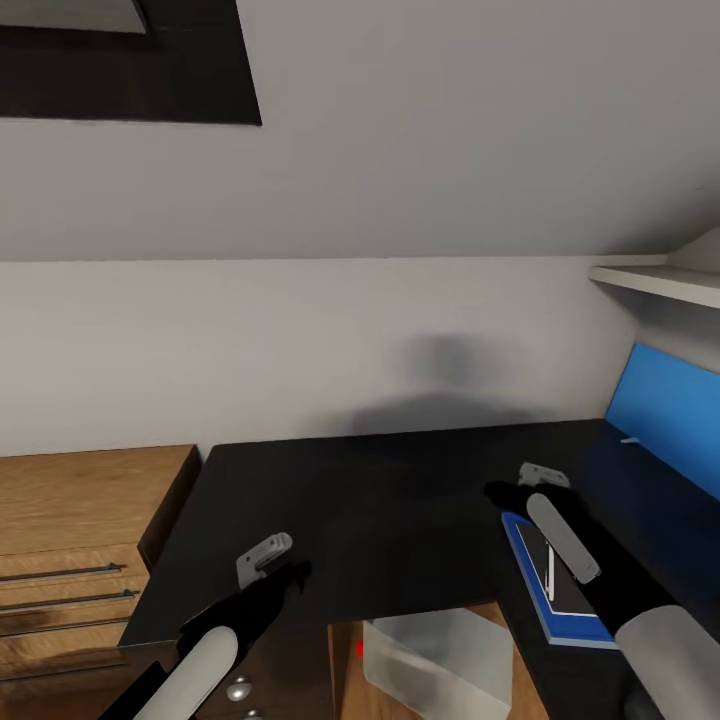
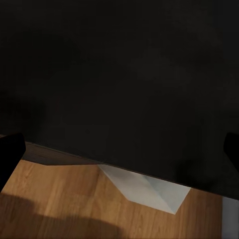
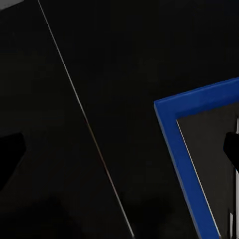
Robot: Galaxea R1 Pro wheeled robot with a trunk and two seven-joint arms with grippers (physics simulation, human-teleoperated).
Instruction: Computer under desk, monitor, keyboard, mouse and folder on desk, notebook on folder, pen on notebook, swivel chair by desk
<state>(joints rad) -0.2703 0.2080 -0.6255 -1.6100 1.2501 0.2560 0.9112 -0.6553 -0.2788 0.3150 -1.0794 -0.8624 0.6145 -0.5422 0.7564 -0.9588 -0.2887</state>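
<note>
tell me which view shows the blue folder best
The head view: there the folder lies flat on the desk under the right arm, with the notebook and pen stacked on it. The right wrist view gives just one blue corner close up. The left wrist view looks at the desk edge and wooden floor instead.

We see a glossy black desk (image 1: pixel 380 500), a bright blue folder (image 1: pixel 528 565) under a dark grey notebook (image 1: pixel 560 590) with a white pen (image 1: pixel 549 572), a pale grey-white computer (image 1: pixel 440 655) with a red light, light brown wooden drawers (image 1: pixel 70 530) at lower left, and a blue wall panel (image 1: pixel 665 410) at right.
</note>
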